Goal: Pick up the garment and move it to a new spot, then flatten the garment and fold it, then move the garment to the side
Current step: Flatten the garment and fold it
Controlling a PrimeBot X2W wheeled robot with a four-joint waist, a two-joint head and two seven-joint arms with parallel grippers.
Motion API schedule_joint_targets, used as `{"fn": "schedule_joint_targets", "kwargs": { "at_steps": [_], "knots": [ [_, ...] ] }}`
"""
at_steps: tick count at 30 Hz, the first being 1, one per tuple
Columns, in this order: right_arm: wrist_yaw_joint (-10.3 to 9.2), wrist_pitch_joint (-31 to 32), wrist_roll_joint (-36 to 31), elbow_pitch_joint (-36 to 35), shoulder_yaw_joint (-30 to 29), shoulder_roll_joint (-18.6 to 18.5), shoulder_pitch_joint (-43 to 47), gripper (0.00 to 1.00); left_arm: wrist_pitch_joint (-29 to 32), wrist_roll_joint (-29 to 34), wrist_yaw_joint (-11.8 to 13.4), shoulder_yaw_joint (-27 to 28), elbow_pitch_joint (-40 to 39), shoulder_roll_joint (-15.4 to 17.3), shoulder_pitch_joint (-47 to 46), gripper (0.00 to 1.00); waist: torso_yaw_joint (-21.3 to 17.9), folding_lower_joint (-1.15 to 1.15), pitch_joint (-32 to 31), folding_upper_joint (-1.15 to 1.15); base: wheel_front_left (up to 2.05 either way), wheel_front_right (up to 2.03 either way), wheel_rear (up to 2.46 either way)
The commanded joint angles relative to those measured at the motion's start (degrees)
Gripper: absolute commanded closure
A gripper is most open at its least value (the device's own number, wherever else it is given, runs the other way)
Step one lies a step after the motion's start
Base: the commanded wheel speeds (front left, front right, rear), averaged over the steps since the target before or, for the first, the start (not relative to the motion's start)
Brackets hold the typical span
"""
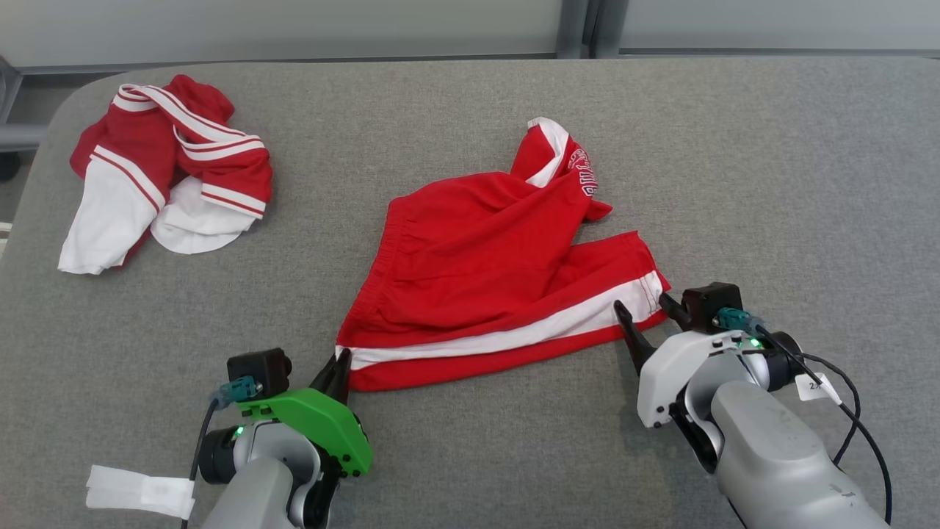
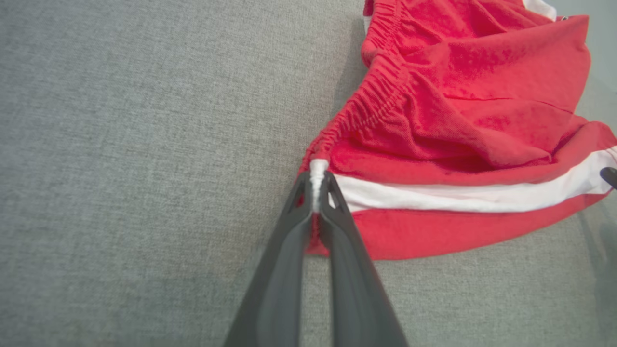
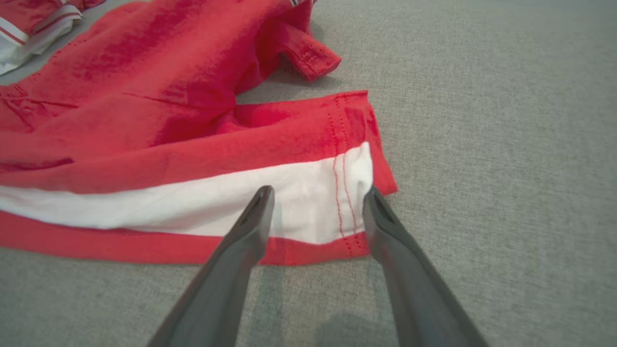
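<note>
The garment [image 1: 492,272] is a pair of red shorts with a white side stripe, spread crumpled in the middle of the grey table. My left gripper [image 1: 339,371] is shut on the garment's near-left waistband corner; the left wrist view shows the white stripe end [image 2: 316,176] pinched between the fingers [image 2: 337,212]. My right gripper [image 1: 646,312] is open at the near-right hem corner. In the right wrist view its fingers [image 3: 255,217] straddle the white stripe [image 3: 308,202] of the leg hem, with cloth lying between them.
A second red-and-white garment [image 1: 169,173] lies bunched at the far left of the table [image 1: 771,184]. A white tag [image 1: 139,491] hangs by my left arm. The table's far edge meets a pale wall.
</note>
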Motion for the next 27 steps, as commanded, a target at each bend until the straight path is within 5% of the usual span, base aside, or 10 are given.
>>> {"fn": "schedule_joint_targets", "kwargs": {
  "at_steps": [1,2,4,10,12,14,17,27],
  "knots": [
    [0.00,-0.4,0.4,0.4,0.2,-0.1,-0.4,0.31,-0.4,-0.2,0.0,-0.1,0.2,0.1,-0.8,1.00,0.1,0.00,0.2,0.00,0.00,0.00,0.00],
    [0.00,-0.4,0.6,0.9,0.6,-0.1,-0.7,0.42,-0.5,-0.3,-0.1,-0.2,0.3,0.1,-0.9,1.00,0.1,0.00,0.3,0.00,0.00,0.00,0.00],
    [0.00,-0.5,1.0,1.7,1.2,-0.1,-1.5,0.45,-0.6,-0.5,-0.1,-0.4,0.5,0.1,-1.1,1.00,0.1,0.00,0.5,0.00,0.00,0.00,0.00],
    [0.00,-0.8,1.6,4.3,2.7,-0.6,-4.0,0.23,-1.1,-0.8,-0.1,-0.8,1.0,0.1,-2.1,1.00,0.1,0.00,1.2,0.00,0.00,0.00,0.00],
    [0.00,-0.8,1.6,4.8,3.3,-0.7,-4.8,0.25,-1.1,-0.8,-0.2,-1.0,1.1,0.1,-2.5,1.00,0.2,0.00,1.5,0.00,0.00,0.00,0.00],
    [0.00,-0.8,1.8,4.9,3.9,-0.7,-5.5,0.67,-1.2,-1.1,-0.3,-1.3,1.5,0.1,-2.7,1.00,0.3,0.00,1.6,0.00,0.00,0.00,0.00],
    [0.00,-0.8,1.9,4.6,4.4,-0.7,-5.8,1.00,-1.6,-1.3,-0.4,-1.4,1.9,0.0,-3.0,1.00,0.3,0.00,1.6,0.00,0.00,0.00,0.00],
    [0.00,-0.8,4.4,-2.9,3.4,-1.4,-2.4,1.00,-4.5,-4.1,-0.9,0.2,0.0,0.1,-2.1,1.00,-1.2,0.00,0.0,0.00,0.00,0.00,0.00]
  ]
}}
